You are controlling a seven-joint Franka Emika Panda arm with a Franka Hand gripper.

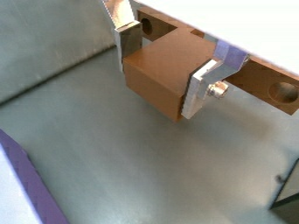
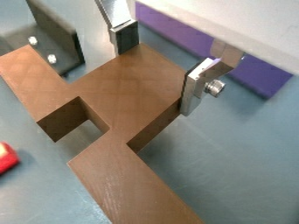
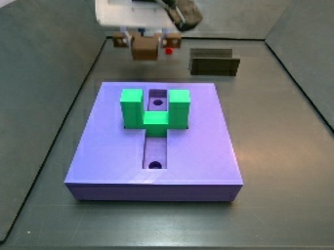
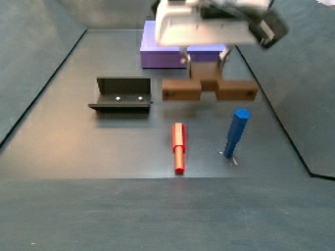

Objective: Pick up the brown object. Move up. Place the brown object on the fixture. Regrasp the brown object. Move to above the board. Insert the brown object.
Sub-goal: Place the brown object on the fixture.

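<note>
The brown object, an orange-brown T-shaped piece with a round hole near one end, lies low over the grey floor. My gripper straddles its short stem, with one silver finger against each side, so it is shut on the piece. It shows from farther off in both side views. The fixture stands beside the piece, also seen in a wrist view and a side view. The purple board carries a green U-shaped block.
A red stick lies and a blue stick stands on the floor near the brown piece. The board's edge runs just behind the gripper. Grey walls enclose the floor.
</note>
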